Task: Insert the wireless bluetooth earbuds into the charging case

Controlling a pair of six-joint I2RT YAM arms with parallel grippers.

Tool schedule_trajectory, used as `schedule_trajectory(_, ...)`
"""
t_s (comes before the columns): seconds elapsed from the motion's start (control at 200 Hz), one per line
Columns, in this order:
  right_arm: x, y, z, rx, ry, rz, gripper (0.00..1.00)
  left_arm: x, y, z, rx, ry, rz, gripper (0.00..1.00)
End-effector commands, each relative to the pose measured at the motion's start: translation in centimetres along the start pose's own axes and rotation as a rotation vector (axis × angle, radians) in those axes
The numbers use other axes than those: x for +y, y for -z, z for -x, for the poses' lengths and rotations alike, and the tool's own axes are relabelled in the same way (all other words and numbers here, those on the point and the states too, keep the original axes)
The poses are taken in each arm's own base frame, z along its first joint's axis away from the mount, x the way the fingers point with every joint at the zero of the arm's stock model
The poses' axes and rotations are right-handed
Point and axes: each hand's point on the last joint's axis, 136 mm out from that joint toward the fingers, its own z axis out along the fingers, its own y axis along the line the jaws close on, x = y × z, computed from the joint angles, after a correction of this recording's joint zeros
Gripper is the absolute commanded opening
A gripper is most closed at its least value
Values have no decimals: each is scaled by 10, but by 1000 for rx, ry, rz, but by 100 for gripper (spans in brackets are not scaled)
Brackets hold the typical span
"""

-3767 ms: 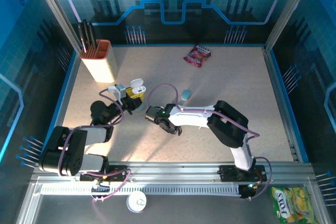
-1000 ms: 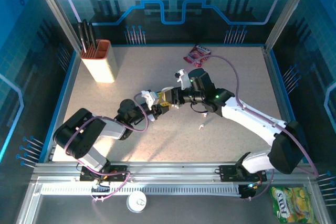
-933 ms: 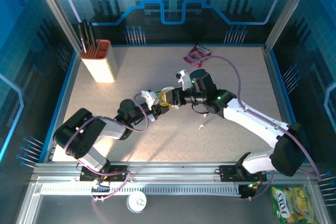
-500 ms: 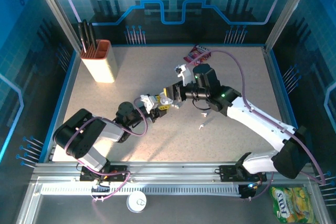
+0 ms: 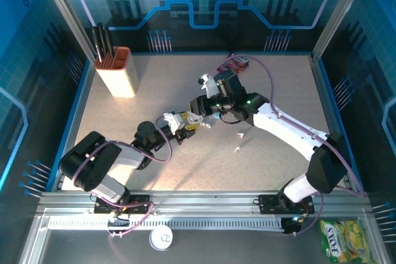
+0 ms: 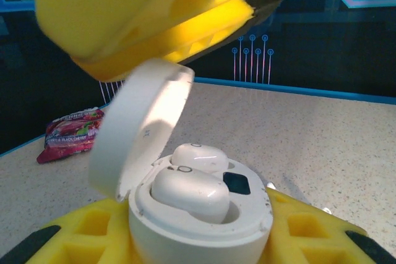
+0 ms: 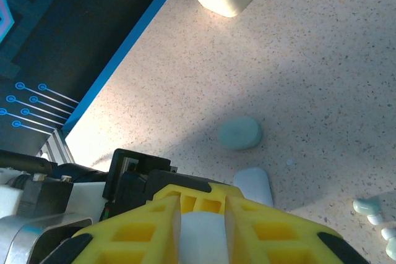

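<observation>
Shifted left, right claw is just above the lid, left claw grips one charging case — two earbuds seated.

Against the earliest top view, the left gripper is found shifted from the upper left of centre to the middle of the frame. The open charging case is carried along in it. The right arm, folded low across the centre then, is now stretched up from the lower right. The right gripper is brought from below the middle up against the left one. Within the last second its wrist is moved up and left, closer to the red snack packet. A small white earbud is now seen on the table, where the arm lay before.
</observation>
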Motion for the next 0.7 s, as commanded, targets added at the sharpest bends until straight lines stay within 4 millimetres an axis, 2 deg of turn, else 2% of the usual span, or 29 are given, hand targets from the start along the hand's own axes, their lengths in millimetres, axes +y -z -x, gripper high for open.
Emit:
schedule_trajectory(0.0, 0, 9, -6, -2, -3, 6, 26, 8, 0, 20, -62, 41, 30, 36)
schedule_trajectory(0.145, -1, 22, -2, -49, -18, -6, 29, 8, -5, 29, -83, 96, 12, 36)
schedule_trajectory(0.34, -5, 40, 6, -151, -161, 110, 54, 3, -8, 43, -115, 152, -35, 36)
schedule_trajectory(0.52, -5, 33, -5, -137, -290, 257, 67, 0, -8, 58, -148, 150, -58, 36)
schedule_trajectory(0.635, -1, 26, -11, -120, -339, 334, 70, -1, -7, 65, -165, 135, -62, 36)
schedule_trajectory(0.675, 5, 27, -5, -136, -336, 375, 70, -1, -8, 67, -168, 130, -65, 36)
schedule_trajectory(0.695, 1, 22, -13, -119, -358, 380, 70, -1, -8, 67, -169, 129, -66, 36)
